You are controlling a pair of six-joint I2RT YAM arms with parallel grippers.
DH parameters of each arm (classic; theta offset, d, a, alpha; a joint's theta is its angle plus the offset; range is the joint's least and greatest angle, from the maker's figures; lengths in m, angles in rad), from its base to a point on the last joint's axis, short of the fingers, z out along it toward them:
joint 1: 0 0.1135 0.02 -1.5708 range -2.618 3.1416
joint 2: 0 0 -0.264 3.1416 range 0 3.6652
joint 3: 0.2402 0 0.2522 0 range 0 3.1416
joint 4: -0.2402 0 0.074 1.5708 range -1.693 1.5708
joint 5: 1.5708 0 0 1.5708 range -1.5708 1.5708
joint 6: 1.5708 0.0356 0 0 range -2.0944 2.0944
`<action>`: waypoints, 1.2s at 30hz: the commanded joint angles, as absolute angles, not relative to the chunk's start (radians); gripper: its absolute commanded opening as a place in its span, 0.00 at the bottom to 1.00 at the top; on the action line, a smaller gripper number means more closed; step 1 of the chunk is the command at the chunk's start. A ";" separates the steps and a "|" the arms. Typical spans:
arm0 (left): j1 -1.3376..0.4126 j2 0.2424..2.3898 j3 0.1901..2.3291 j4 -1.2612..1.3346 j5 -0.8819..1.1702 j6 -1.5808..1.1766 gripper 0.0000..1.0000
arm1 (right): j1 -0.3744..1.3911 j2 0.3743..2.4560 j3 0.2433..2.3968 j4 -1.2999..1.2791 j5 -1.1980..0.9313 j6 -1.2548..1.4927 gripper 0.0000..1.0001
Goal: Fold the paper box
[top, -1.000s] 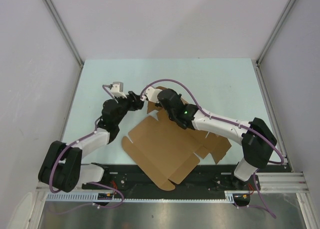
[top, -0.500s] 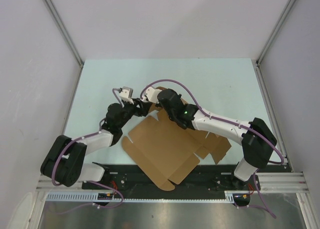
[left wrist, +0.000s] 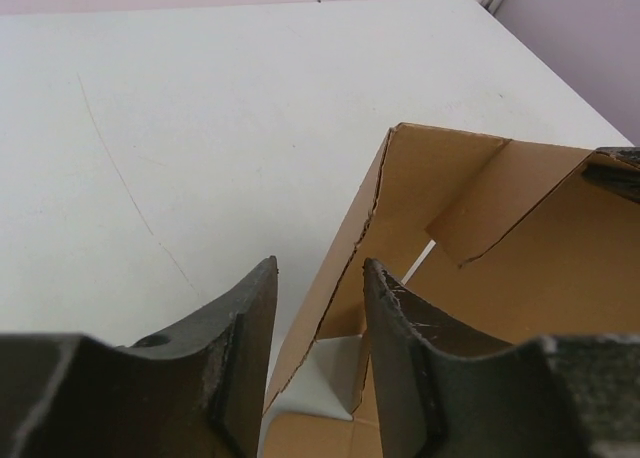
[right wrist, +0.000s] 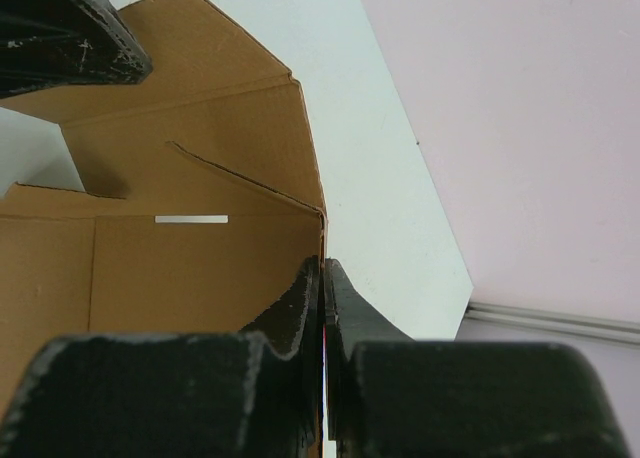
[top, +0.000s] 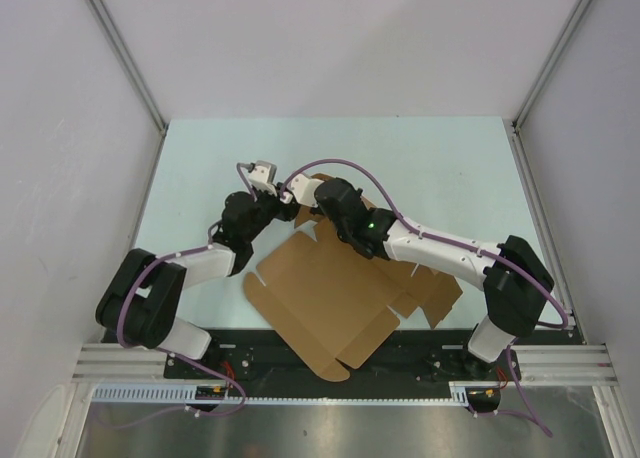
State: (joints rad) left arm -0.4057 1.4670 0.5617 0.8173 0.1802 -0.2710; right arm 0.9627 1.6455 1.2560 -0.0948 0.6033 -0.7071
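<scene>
My right tool point(right wrist: 322, 278), shut, pinches a wall of the paper box point(right wrist: 200, 268) to keep it upright while my left tool point(left wrist: 320, 270) (half open, holding nothing) straddles the adjoining edge.

Pale green flat tabletop point(top: 440, 158), enclosed left, right and far by light grey wall panels point(top: 330, 38). Lying on it, near-centre and skewed to the edges, is a paper box point(top: 320, 298) of plain brown die-cut cardboard. Most of the sheet lies flat with its flaps spread, and its far panels stand up off the surface.
</scene>
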 commanded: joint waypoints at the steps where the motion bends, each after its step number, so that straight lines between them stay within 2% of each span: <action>1: -0.417 1.477 0.594 0.841 0.207 -0.238 0.41 | 0.971 1.621 1.253 -0.094 0.588 -0.703 0.00; 6: -0.422 1.474 0.578 0.848 0.210 -0.235 0.23 | 0.969 1.628 1.253 -0.092 0.584 -0.700 0.00; 10: -0.425 1.459 0.566 0.847 0.215 -0.245 0.04 | 0.971 1.631 1.253 -0.094 0.586 -0.696 0.00; 12: -0.436 1.434 0.557 0.838 0.210 -0.252 0.01 | 0.971 1.631 1.253 -0.095 0.586 -0.696 0.00; 25: -0.497 1.240 0.454 0.764 0.124 -0.342 0.00 | 0.997 1.646 1.253 -0.094 0.630 -0.719 0.00; 36: -0.589 1.207 0.321 0.894 -0.033 -0.483 0.00 | 1.061 1.667 1.253 -0.078 0.736 -0.769 0.00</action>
State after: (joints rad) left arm -0.5434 1.2324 0.3664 0.7860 0.0429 -0.3870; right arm 1.0382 1.6581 1.2560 -0.0952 0.6930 -0.7437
